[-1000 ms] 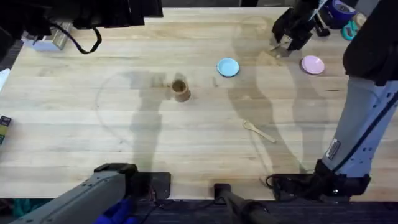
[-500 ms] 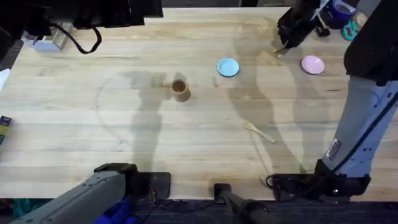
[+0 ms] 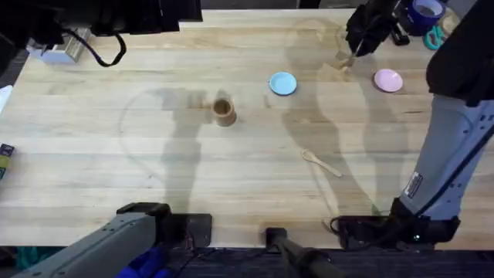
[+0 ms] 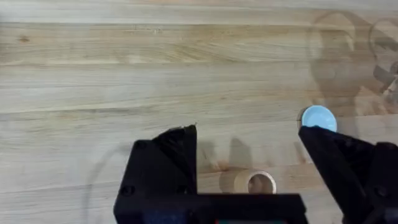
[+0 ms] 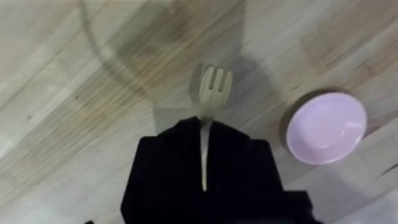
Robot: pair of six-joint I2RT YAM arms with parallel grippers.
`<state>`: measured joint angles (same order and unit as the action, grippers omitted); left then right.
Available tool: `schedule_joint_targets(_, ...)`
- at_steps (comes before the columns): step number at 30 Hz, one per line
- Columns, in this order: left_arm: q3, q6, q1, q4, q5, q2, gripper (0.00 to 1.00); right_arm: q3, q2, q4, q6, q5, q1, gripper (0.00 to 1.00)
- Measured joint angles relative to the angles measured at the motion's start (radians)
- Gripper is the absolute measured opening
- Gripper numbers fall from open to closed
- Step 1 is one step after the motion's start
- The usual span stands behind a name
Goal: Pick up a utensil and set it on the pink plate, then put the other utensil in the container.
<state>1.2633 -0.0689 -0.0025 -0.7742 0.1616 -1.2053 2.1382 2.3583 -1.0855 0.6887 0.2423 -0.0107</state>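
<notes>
**Kid:** Up goes the right gripper (image 3: 356,48) a little since a moment ago, and the fork (image 5: 211,93) goes up with it. Nothing else on the table has moved.

**Helper:** Yes. Its two black fingers are pressed shut on the fork's thin handle. The tines stick out in front, above the wood.

**Kid:** Where does the fork go?

**Helper:** On the pink plate (image 3: 387,80). From above, the plate sits near the gripper, at about 4 o'clock from it.

**Kid:** What could go wrong?

**Helper:** The handle is thin and flat, so I think it could twist or slip out if the arm moves fast. The plate is small too. If the fork is let go off to one side, it may tip over the rim onto the table.

**Kid:** What about the spoon (image 3: 321,163)?

**Helper:** It lies on the table at 6 o'clock from the blue plate (image 3: 282,83), well apart. The wooden cup (image 3: 224,112) stands at 8 o'clock from the blue plate.

**Kid:** And the left gripper (image 4: 249,162)?

**Helper:** Its fingers are spread wide, holding nothing, above the table.

**Kid:** Is anything in the way?

**Helper:** No. Some tools (image 3: 421,19) sit at the far edge, at 1 o'clock from the pink plate, but not between fork and plate.
</notes>
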Motion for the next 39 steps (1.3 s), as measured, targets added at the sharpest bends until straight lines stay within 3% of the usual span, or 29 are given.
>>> schedule_joint_targets(11,0.0,0.0,0.0,0.0,0.0,0.0,0.993,0.237,-0.041,-0.233,-0.291,-0.004,0.0,0.031)
schedule_joint_targets(15,0.0,0.0,0.0,0.0,0.0,0.0,0.993,0.262,-0.069,-0.258,-0.384,-0.064,0.002,0.031)
schedule_joint_targets(22,0.0,0.0,0.0,0.0,0.0,0.0,0.993,0.262,-0.134,-0.299,-0.49,-0.209,0.032,0.032)
schedule_joint_targets(30,0.0,0.0,0.0,0.0,0.0,0.0,0.993,0.249,-0.252,-0.329,-0.533,-0.239,0.109,0.033)
schedule_joint_targets(39,0.0,0.0,0.0,0.0,0.0,0.0,0.994,0.024,-0.474,-0.296,-0.571,-0.286,0.191,0.033)
